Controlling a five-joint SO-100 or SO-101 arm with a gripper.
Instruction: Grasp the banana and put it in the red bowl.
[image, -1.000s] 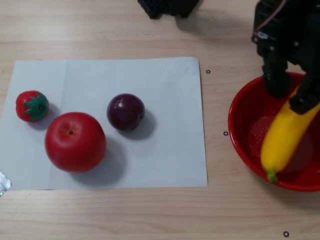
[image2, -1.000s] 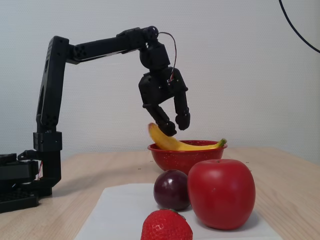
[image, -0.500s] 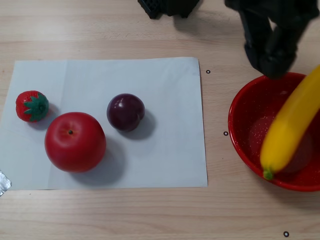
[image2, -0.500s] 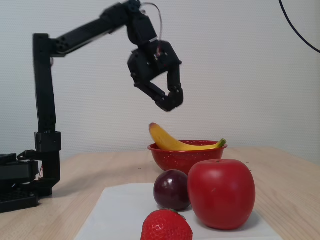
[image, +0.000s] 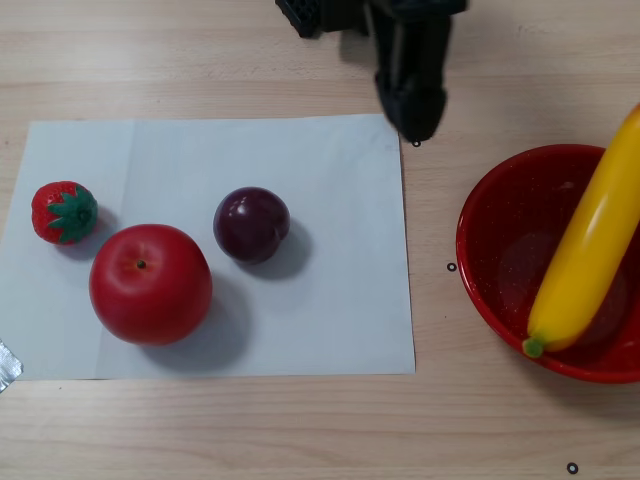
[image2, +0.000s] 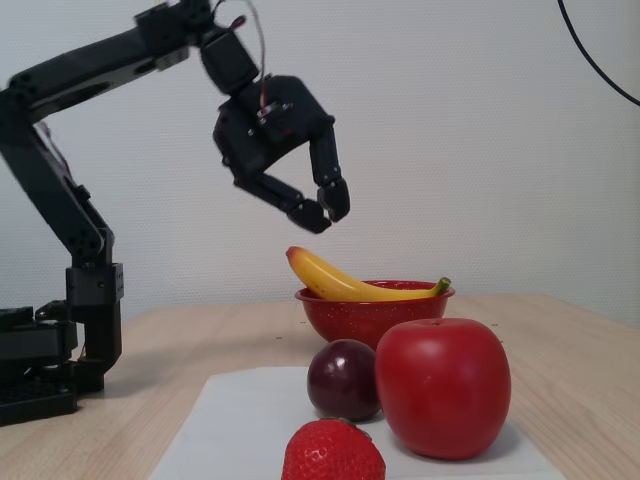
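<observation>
Hovering above the table with nothing between my fingers, my black two-finger gripper is showing its jaws narrowly parted in the fixed view. The long, curved, glossy yellow plastic banana is lying across the wide, round, glossy red bowl, its green stem end resting on the rim nearest the other view's lower edge and its opposite end overhanging the far rim. Judging from this, the placing step is done and I am in the retreat stage. The next move, as I judge it, calls only for staying clear of the banana. On the white paper sheet are sitting a red apple, a dark plum and a strawberry, well apart from the bowl.
</observation>
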